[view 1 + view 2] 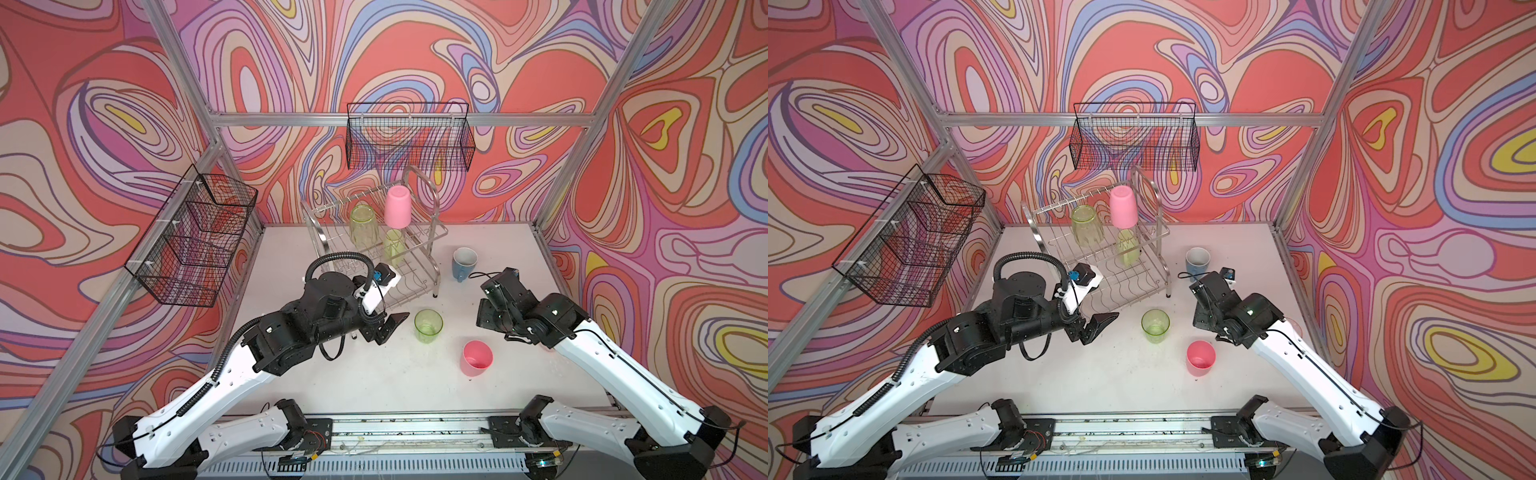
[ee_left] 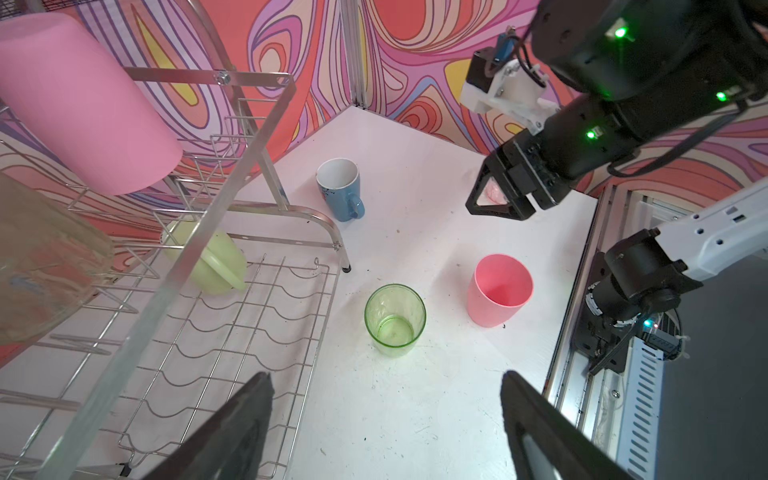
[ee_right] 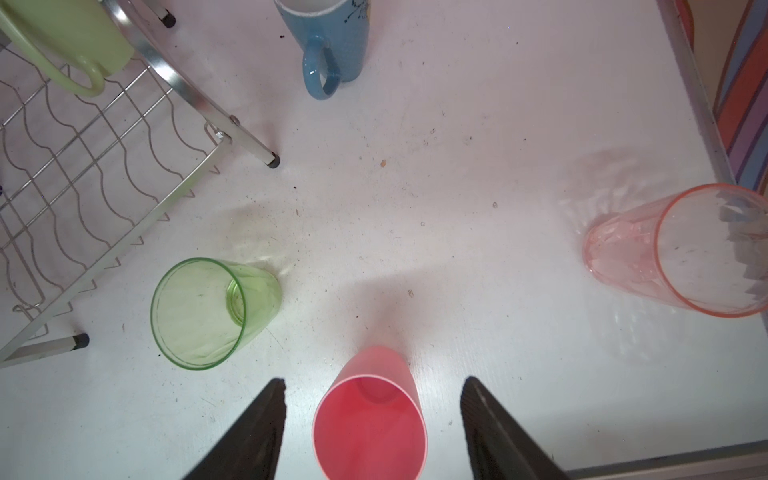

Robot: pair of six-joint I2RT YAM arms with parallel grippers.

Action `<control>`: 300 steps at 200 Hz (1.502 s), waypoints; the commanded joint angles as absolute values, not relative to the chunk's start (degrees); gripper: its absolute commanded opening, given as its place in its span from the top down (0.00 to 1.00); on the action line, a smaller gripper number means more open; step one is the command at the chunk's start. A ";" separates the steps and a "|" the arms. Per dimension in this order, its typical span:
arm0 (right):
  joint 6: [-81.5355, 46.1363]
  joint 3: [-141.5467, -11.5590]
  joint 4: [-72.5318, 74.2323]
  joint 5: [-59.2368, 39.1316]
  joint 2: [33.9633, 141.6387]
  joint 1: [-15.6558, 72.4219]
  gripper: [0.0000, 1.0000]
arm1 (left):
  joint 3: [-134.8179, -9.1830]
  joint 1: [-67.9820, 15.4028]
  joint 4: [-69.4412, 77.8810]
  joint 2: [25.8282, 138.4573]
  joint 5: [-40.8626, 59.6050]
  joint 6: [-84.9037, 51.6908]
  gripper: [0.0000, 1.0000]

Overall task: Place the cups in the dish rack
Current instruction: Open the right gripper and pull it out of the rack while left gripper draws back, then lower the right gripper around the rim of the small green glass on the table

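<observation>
So my right hand (image 3: 374,379) is open and empty, poised above the pink cup (image 3: 370,432), which is lined up between its fingers. Next, I reckon: drop down, squeeze, then carry it forward-left to the rack (image 3: 199,102).

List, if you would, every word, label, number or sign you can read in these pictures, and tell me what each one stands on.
None: no words, numbers or brand names can be read in any view.
Blue mug: a small dark mark near its rim, seemingly a drawing and not letters; too small to make out.
</observation>
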State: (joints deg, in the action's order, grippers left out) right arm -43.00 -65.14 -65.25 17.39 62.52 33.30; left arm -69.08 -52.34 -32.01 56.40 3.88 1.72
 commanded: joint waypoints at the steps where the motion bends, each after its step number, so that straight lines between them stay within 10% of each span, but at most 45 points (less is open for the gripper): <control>1: -40.11 -63.85 -59.09 12.89 64.18 29.53 0.31 | -68.05 -53.86 -29.61 54.92 1.83 3.54 0.12; 300: -31.92 -62.70 -46.74 3.34 75.87 22.41 0.41 | -69.63 -68.18 -33.45 63.62 -15.55 4.24 0.15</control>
